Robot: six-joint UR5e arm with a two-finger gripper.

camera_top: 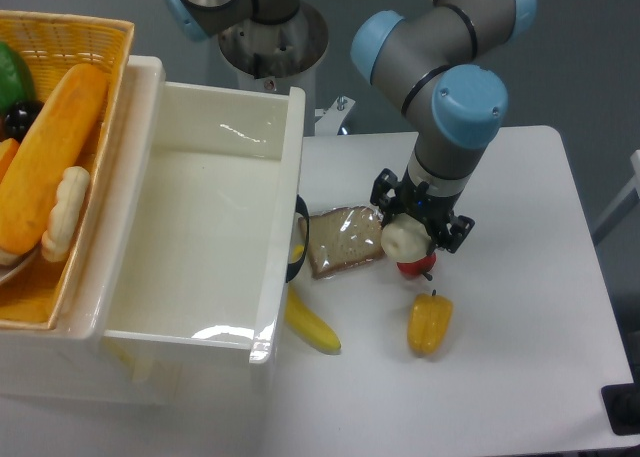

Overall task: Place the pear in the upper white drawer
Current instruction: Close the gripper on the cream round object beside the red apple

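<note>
Camera view: hand (408, 239) clamped on the pear (404, 240), held just above the red pepper (416, 267) on the table (520, 307), right of the bread slice (343, 240), apart from the upper white drawer (285, 177).

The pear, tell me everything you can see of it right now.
The pear is a pale cream, roundish fruit with a smooth, plastic-looking skin. It sits between the fingers of the gripper, which close on it from either side, so it appears held above the table. Its lower edge overlaps the red pepper in this view; contact cannot be told. The bread slice lies just to its left. The upper white drawer stands open and empty farther left.
</note>
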